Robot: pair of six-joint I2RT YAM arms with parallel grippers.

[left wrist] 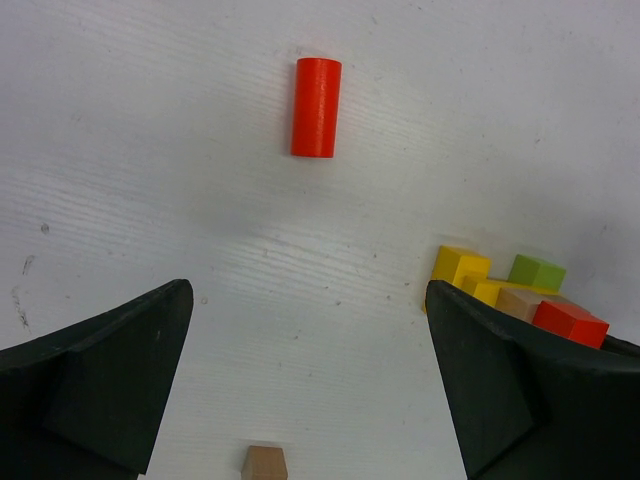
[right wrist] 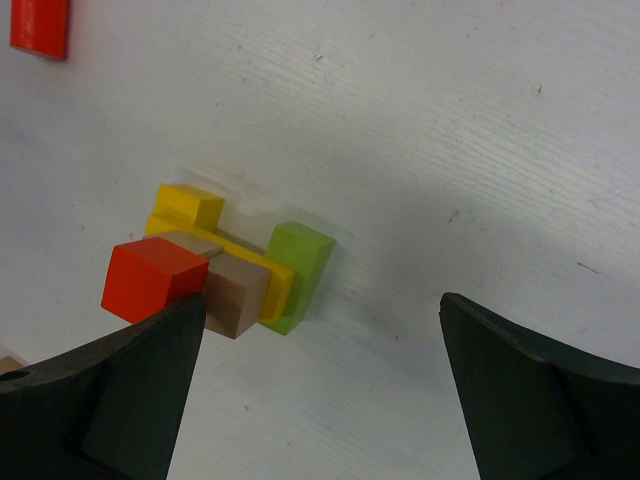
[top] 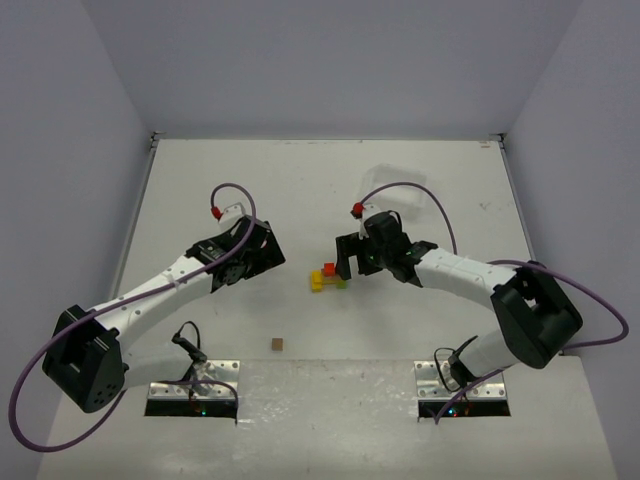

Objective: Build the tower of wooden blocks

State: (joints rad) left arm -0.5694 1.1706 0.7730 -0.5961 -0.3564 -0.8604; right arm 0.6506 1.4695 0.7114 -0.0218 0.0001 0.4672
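White table (top: 300, 180), wood block tower (right wrist: 235, 290) yellow, green, brown, red, left tool (left wrist: 308, 290) and right tool (right wrist: 322, 300) spread wide

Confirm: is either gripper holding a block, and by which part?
Nothing held: left gripper and right gripper both open, no block between their fingers.

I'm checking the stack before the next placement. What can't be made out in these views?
- Top view: the wood block tower is too small to tell how its blocks rest.
- Left wrist view: the loose brown block is cut off by the bottom edge; a finger of the left gripper hides the tower's lower part.
- Right wrist view: the red cylinder is cut off by the top edge.
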